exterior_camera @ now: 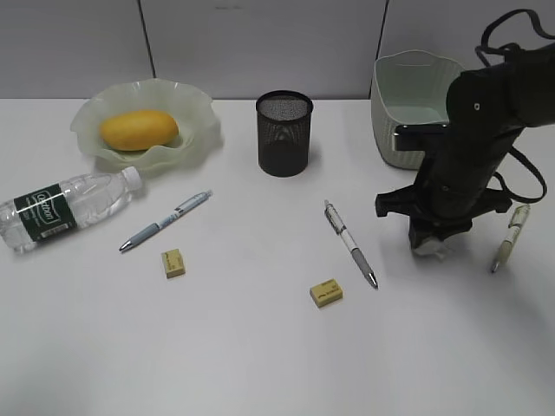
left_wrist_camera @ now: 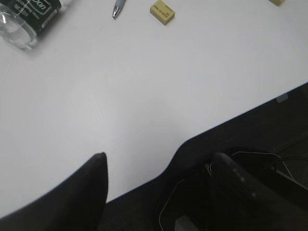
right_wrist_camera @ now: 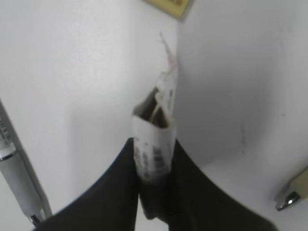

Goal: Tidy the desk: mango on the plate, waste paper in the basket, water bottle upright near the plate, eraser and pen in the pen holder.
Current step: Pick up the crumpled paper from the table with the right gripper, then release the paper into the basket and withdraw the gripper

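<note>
Right gripper (right_wrist_camera: 153, 159): the two black fingers (right_wrist_camera: 113, 187) are closed tight on the waste paper (right_wrist_camera: 155, 134), a crumpled white wad with grey print that sticks out past the fingertips in a rough cone. In the exterior view this gripper (exterior_camera: 431, 243) points down at the wide white desk (exterior_camera: 260, 347), just in front of the pale sage-green woven-pattern plastic basket (exterior_camera: 395, 117); whether the wad touches the tabletop cannot be told.

A cream-barrelled pen (exterior_camera: 511, 237) lies just right of the right gripper. A white pen with a grey grip (exterior_camera: 350, 243) lies to its left, with a small yellow block eraser (exterior_camera: 326, 293) near that pen's tip.

Left gripper (left_wrist_camera: 159, 168): fingers spread wide apart, nothing between them, held over the near edge of the desk. The wrist view also catches the base of the bottle, a pen tip and an eraser (left_wrist_camera: 162, 12) at the top.

The black metal-mesh cylindrical pen holder (exterior_camera: 284, 133) stands upright at centre back. The smooth yellow-orange mango (exterior_camera: 139, 129) lies in the translucent pale green plate with wavy rim (exterior_camera: 201, 117), back left. The small clear plastic water bottle with white cap and dark green label (exterior_camera: 65, 208) lies on its side in front of the plate. A blue-grey pen (exterior_camera: 165, 221) and a second yellow eraser (exterior_camera: 173, 263) lie right of the bottle.
</note>
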You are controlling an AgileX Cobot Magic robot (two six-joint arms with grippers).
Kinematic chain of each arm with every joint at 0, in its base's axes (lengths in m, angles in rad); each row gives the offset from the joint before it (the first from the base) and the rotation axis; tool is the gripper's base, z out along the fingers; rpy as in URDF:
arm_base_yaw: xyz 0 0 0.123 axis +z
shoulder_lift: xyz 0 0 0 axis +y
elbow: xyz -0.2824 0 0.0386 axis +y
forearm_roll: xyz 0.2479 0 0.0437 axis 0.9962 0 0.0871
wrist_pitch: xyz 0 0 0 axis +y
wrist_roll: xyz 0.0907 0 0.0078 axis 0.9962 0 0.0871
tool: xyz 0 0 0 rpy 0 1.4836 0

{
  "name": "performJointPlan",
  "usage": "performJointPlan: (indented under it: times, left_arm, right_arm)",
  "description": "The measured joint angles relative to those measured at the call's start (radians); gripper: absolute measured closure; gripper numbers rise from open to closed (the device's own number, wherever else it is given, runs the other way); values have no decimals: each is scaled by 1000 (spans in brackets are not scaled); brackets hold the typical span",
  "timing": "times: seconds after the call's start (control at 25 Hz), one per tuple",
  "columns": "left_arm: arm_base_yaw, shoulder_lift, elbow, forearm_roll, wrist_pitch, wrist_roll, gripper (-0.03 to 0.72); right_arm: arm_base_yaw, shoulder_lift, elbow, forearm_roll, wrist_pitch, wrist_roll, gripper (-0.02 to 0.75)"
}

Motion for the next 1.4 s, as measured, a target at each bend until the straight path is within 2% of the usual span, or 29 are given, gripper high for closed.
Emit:
performJointPlan:
  times: [0.16,0.4,0.6,0.76,0.92,1.4]
  left_arm:
    - [0,0,0,-1,0,0,180]
    - [0,0,0,-1,0,0,180]
    - [0,0,0,-1,0,0,182]
    - [0,0,0,-1,0,0,182]
    - [0,0,0,-1,0,0,185]
    - [0,0,0,-2,0,0,189]
  right_arm:
    - [0,0,-63,-1,98,0,628]
    - [0,-32,-238,-1,295,-48,633]
    - [0,-43,-449,-22,350,-71,633]
    - [0,-43,-582,-108,324,-71,633]
    - [-15,-40,-645,-183,278,-71,629]
    - [-128,109,-655,-188,14,-71,603]
